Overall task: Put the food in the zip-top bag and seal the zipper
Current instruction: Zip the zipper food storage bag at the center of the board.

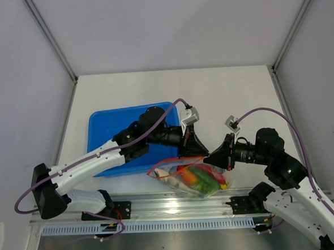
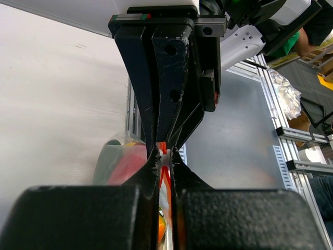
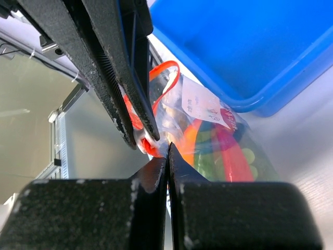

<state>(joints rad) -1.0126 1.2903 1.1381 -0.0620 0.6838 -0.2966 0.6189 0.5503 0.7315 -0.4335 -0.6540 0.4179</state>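
The zip-top bag (image 1: 188, 181) hangs from my grippers above the table near the front edge, between the two arms, with the food (image 1: 203, 179) inside: red, orange and green pieces. The zipper (image 1: 170, 161) runs along its top edge and bows open at the left. My left gripper (image 1: 203, 154) is shut on the zipper's right end, where a white slider (image 3: 141, 138) shows. My right gripper (image 1: 211, 156) meets it tip to tip and is shut on the bag's corner. The left wrist view shows the left gripper (image 2: 165, 153) pinching the zipper (image 2: 167, 174). The right wrist view shows the right gripper (image 3: 167, 151) on the bag (image 3: 203, 107).
The blue tray (image 1: 107, 126) stands just behind the bag, under the left arm, and also shows in the right wrist view (image 3: 250, 52). The metal rail (image 1: 161, 207) holding the arm bases runs right in front of the bag.
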